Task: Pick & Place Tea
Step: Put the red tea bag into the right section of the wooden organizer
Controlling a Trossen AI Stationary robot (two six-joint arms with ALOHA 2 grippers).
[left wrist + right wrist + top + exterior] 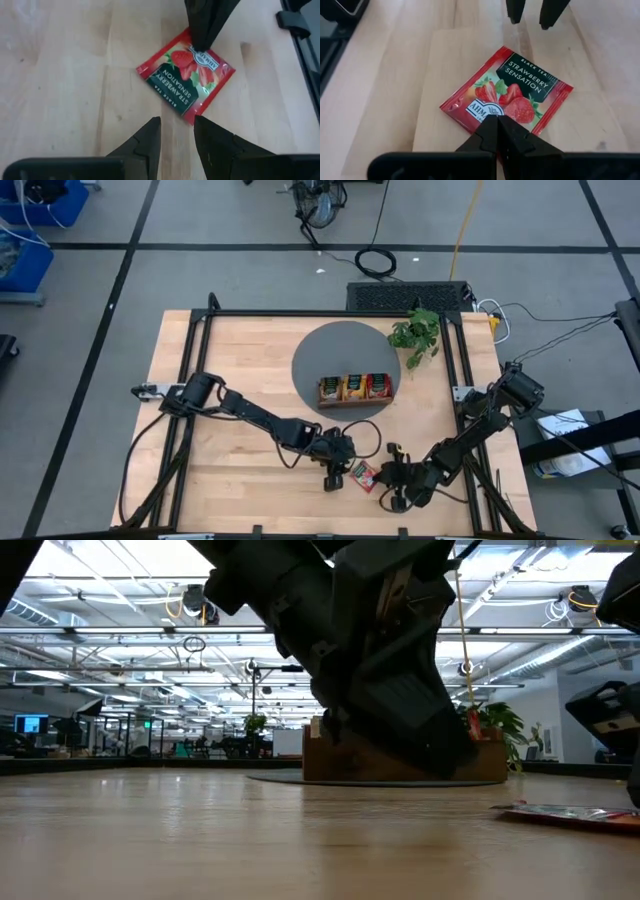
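A red strawberry tea sachet (362, 473) is held just over the counter (240, 370) at lower centre of the high view, between the left tool (333, 479), whose fingers are standing slightly apart just beside one corner and holding nothing, and the right tool (386, 477), which is fully closed on the sachet's edge, holding it. The sachet is looking light, thin, flexible and glossy, probably slippery. A corner or edge would likely be the best hold.
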